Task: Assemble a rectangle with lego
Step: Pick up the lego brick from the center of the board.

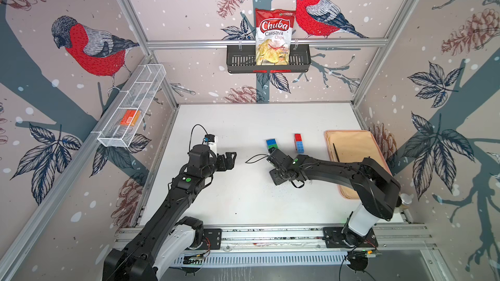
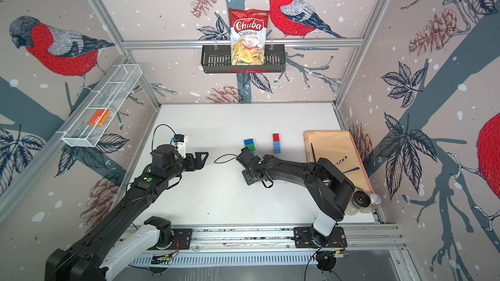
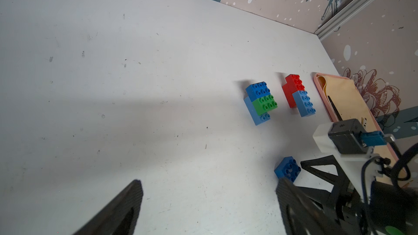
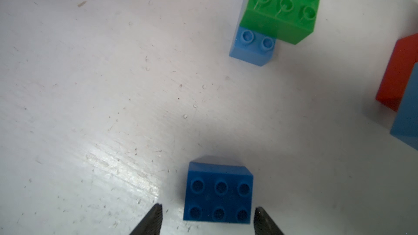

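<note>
In both top views the left gripper [image 1: 230, 158] [image 2: 203, 158] hangs over bare white table [image 1: 230, 206], well apart from the bricks. The right gripper [image 1: 271, 153] sits low, just in front of a blue and green stack [image 1: 272, 144], with a red and blue stack [image 1: 299, 143] near it and a pink tray [image 1: 351, 141] further along; whether anything lies between its tips cannot be told from up here. A bag of chips [image 1: 273, 36] stands in a black basket [image 1: 238, 60] on the back wall. In the left wrist view the left gripper's jaws stand spread wide with nothing between them, and a single dark blue brick [image 3: 287, 169] lies flat on the table just beside a finger [image 3: 316, 166] of the right gripper, some way short of both stacks. In the right wrist view that brick sits studs up between the two fingertips [image 4: 153, 218], with a clear strip of table on one side and only a sliver on the other (so the jaws are parted around it, not pinching). The blue and green stack lies ahead of it, apart.
</note>
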